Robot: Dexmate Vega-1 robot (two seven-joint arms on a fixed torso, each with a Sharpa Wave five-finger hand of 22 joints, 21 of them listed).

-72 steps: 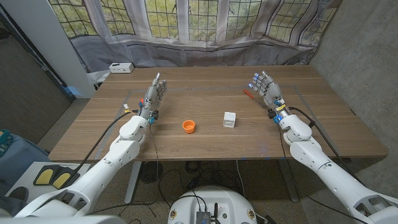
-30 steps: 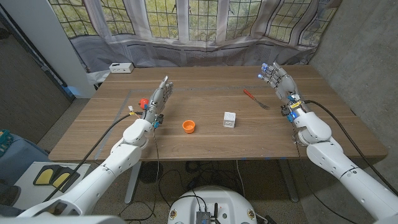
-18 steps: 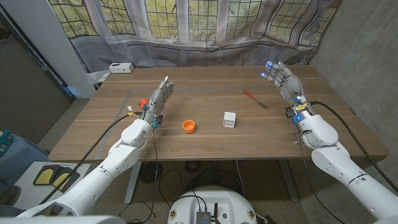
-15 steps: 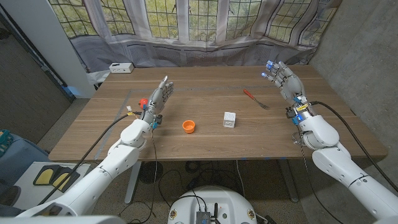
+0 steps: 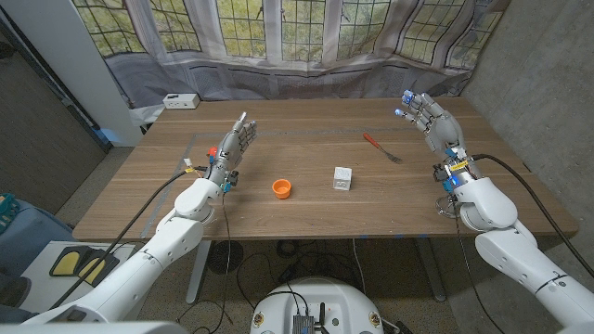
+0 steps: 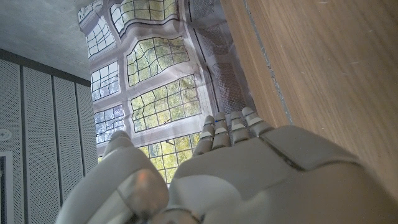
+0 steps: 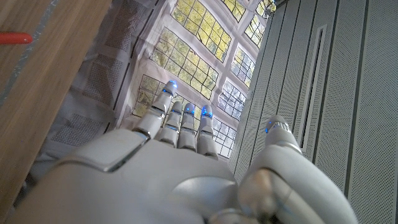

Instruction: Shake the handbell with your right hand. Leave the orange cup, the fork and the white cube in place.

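A small red object [image 5: 213, 148], mostly hidden behind my left hand [image 5: 232, 145], stands at the table's left; I cannot tell whether it is the handbell. My left hand is open, fingers pointing up and away. My right hand [image 5: 433, 120] is open too, raised over the table's right side, to the right of the fork [image 5: 381, 147], and holds nothing. The fork has a red handle [image 7: 12, 38] and lies right of centre. The orange cup [image 5: 282, 188] and the white cube [image 5: 343, 178] stand in the middle, between my arms.
A white box [image 5: 180, 100] sits at the table's [image 5: 306, 218] far left corner. A curtained window runs behind the table. A grey wall stands close on the right.
My right hand has drifted right and slightly farther away, off the fork, which it hid at first. My left hand shifted a little, uncovering the red object. Cup and cube have not moved.
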